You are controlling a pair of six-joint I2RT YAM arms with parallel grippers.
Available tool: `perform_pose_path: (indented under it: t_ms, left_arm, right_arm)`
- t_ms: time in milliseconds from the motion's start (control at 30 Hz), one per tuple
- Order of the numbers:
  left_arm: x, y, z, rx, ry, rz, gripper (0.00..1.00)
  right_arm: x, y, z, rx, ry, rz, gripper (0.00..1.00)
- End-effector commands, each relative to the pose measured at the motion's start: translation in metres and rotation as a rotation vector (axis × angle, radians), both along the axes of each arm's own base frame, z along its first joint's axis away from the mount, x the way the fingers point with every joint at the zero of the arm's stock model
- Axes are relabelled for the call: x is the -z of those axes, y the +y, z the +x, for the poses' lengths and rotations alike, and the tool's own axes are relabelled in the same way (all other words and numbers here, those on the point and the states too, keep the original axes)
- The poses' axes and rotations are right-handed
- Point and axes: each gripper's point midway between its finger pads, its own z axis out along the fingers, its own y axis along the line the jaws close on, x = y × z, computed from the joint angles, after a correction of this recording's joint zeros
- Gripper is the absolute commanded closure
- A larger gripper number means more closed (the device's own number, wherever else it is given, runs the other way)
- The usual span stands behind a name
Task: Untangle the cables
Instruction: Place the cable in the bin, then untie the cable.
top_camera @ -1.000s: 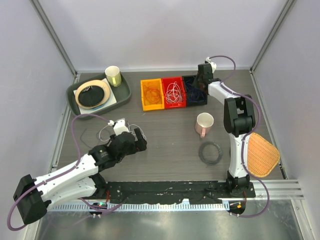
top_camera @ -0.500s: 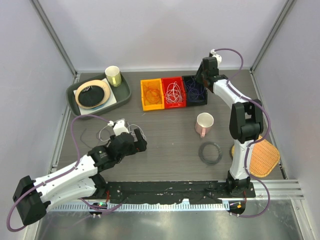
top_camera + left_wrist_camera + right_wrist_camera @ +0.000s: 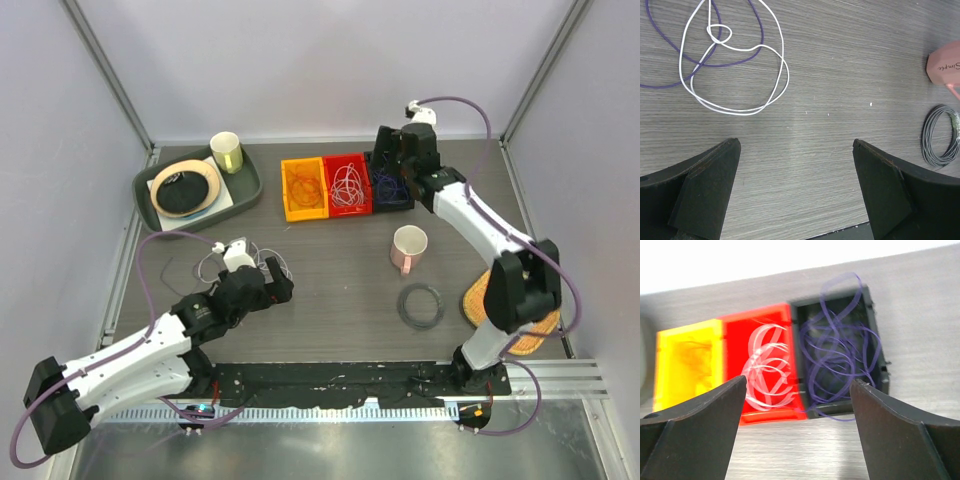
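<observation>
Grey wood-grain surface (image 3: 340,270). Dark green tray (image 3: 251,183) at far left, holding a cream cup (image 3: 226,152). Woven orange mat (image 3: 476,298) at near right, partly under the right arm. Three bins touching in a row at the far edge: orange bin (image 3: 284,190), red bin (image 3: 348,212), black bin (image 3: 392,207). Left claw (image 3: 796,150): wide open, empty, low over bare surface. Right claw (image 3: 798,385): wide open, empty, raised above the bins. Pink mug (image 3: 408,248), mid-surface. Black ring of coiled cord (image 3: 403,308), just nearer than the mug. Cables: purple loops (image 3: 840,355) in the black bin, some spilling over its rim; white loops (image 3: 767,370) in the red bin; orange loops (image 3: 695,355), blurred, in the orange bin; one white loop (image 3: 740,113) tangled with a purple loop (image 3: 715,65), loose on the surface ahead of the left claw.
</observation>
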Motion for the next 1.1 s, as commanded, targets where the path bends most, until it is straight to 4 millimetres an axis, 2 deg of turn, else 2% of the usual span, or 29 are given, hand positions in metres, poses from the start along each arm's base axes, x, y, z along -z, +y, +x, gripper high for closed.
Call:
perform_pose_path:
  t_ms: [0,67,100,133,167,233,267,300,333,367,433,467,533,567,600,633,667,700,733,767,800,833,900,933,1000,1033,1067]
  left_arm:
    - [-0.001,0.001,0.001,-0.024,0.000,-0.021,0.00]
    - [-0.002,-0.001,0.001,-0.017,0.011,-0.024,0.00]
    - [-0.001,-0.001,0.001,-0.015,0.017,-0.023,0.00]
    - [0.000,-0.001,0.002,-0.019,0.021,-0.023,0.00]
    - [0.001,0.000,0.004,-0.033,0.033,-0.023,0.00]
    - [0.003,0.001,0.005,-0.040,0.062,-0.025,0.00]
    - [-0.001,0.006,0.013,-0.075,0.065,-0.033,0.00]
    - [0.003,0.011,0.015,-0.094,0.092,-0.018,0.00]
    - [0.003,0.015,0.019,-0.115,0.103,-0.014,0.00]
    - [0.001,0.023,0.028,-0.160,0.108,-0.018,0.00]
    - [0.009,0.031,0.037,-0.205,0.145,0.005,0.00]
    - [0.006,0.038,0.046,-0.236,0.156,-0.001,0.00]
    - [0.011,0.032,0.056,-0.220,0.182,-0.016,0.00]
    - [0.008,0.030,0.063,-0.221,0.175,-0.027,0.00]
    - [0.004,0.024,0.069,-0.214,0.163,-0.043,0.00]
    - [0.010,0.022,0.073,-0.212,0.180,-0.029,0.00]
    - [0.004,0.018,0.081,-0.211,0.163,-0.039,0.00]
    - [0.006,0.019,0.085,-0.226,0.163,-0.022,0.00]
    - [0.015,0.020,0.089,-0.240,0.182,0.006,0.00]
    - [0.015,0.019,0.095,-0.250,0.188,0.019,0.00]
    - [0.017,0.019,0.099,-0.259,0.191,0.031,0.00]
    - [0.019,0.018,0.102,-0.260,0.199,0.040,0.00]
    - [0.026,0.012,0.113,-0.262,0.221,0.058,0.05]
    - [0.023,0.008,0.120,-0.263,0.214,0.058,0.08]
    - [0.034,0.008,0.127,-0.274,0.231,0.088,0.12]
    - [0.029,0.008,0.134,-0.289,0.217,0.096,0.14]
    - [0.039,0.009,0.134,-0.295,0.245,0.127,0.19]
  right_arm:
    - [-0.120,-0.004,-0.032,-0.031,-0.291,0.029,0.09]
    - [-0.125,0.004,-0.049,-0.098,-0.301,0.064,0.09]
    - [-0.149,0.007,-0.061,-0.149,-0.373,0.089,0.08]
    - [-0.158,0.012,-0.069,-0.206,-0.415,0.097,0.08]
    - [-0.143,0.028,-0.083,-0.332,-0.403,0.114,0.08]
    - [-0.151,0.034,-0.099,-0.388,-0.446,0.151,0.08]
    - [-0.142,0.037,-0.105,-0.402,-0.416,0.183,0.07]
    - [-0.135,0.043,-0.115,-0.436,-0.369,0.212,0.07]
    - [-0.134,0.048,-0.124,-0.463,-0.346,0.253,0.07]
    - [-0.121,0.052,-0.131,-0.478,-0.308,0.278,0.07]
    - [-0.116,0.068,-0.148,-0.533,-0.299,0.345,0.07]
    - [-0.104,0.073,-0.161,-0.554,-0.289,0.349,0.07]
    - [-0.096,0.077,-0.174,-0.555,-0.291,0.318,0.06]
    - [-0.091,0.088,-0.192,-0.577,-0.287,0.311,0.06]
    - [-0.088,0.091,-0.201,-0.578,-0.286,0.300,0.06]
    - [-0.085,0.094,-0.208,-0.570,-0.291,0.291,0.06]
    - [-0.081,0.107,-0.228,-0.623,-0.293,0.302,0.06]
    - [-0.077,0.114,-0.239,-0.657,-0.287,0.307,0.06]
    - [-0.064,0.119,-0.250,-0.689,-0.262,0.305,0.05]
    - [-0.064,0.127,-0.265,-0.737,-0.267,0.323,0.06]
    - [-0.058,0.130,-0.272,-0.755,-0.254,0.332,0.05]
    - [-0.042,0.131,-0.280,-0.770,-0.223,0.334,0.05]
    - [-0.042,0.137,-0.296,-0.821,-0.229,0.391,0.05]
    - [-0.027,0.138,-0.305,-0.845,-0.205,0.399,0.05]
    - [-0.031,0.144,-0.320,-0.923,-0.225,0.456,0.05]
    - [-0.024,0.144,-0.326,-0.944,-0.210,0.464,0.05]
    - [-0.025,0.144,-0.328,-0.953,-0.216,0.475,0.05]
